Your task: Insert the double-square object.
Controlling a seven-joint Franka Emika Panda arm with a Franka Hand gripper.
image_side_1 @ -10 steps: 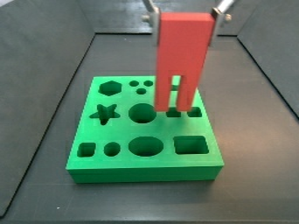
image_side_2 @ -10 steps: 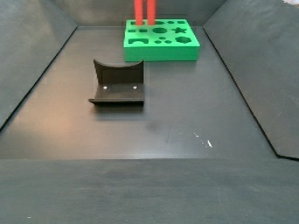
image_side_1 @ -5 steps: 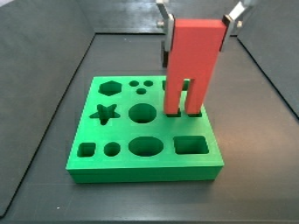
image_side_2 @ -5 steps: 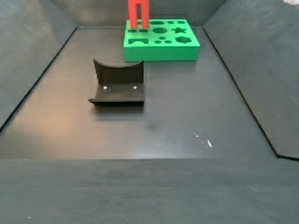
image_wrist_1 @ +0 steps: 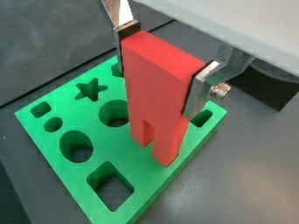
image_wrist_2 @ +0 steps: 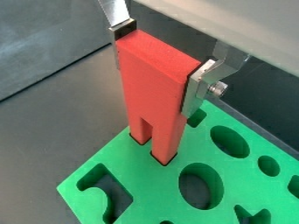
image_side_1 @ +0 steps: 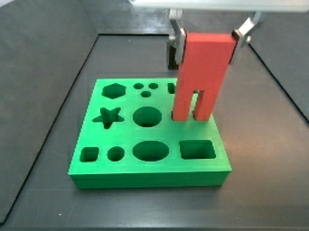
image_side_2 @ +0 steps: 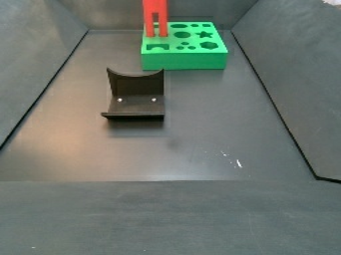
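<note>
The double-square object [image_side_1: 203, 74] is a tall red block with two square legs. It stands upright on the green board [image_side_1: 121, 162], its legs down in the board's top at the far right. It also shows in both wrist views [image_wrist_1: 162, 87] [image_wrist_2: 158, 90] and far off in a side view [image_side_2: 155, 15]. My gripper [image_side_1: 210, 36] is shut on the block's top, one silver finger [image_wrist_1: 205, 86] on each side. The green board [image_wrist_1: 128, 188] has several shaped holes: star, hexagon, circles, squares.
The fixture [image_side_2: 134, 94], a dark bracket with a curved notch, stands on the dark floor well away from the board [image_side_2: 186, 50]. Dark walls slope up round the floor on all sides.
My gripper has come down with the red block. Its legs have sunk deeper into the board, so less of the block stands above it.
</note>
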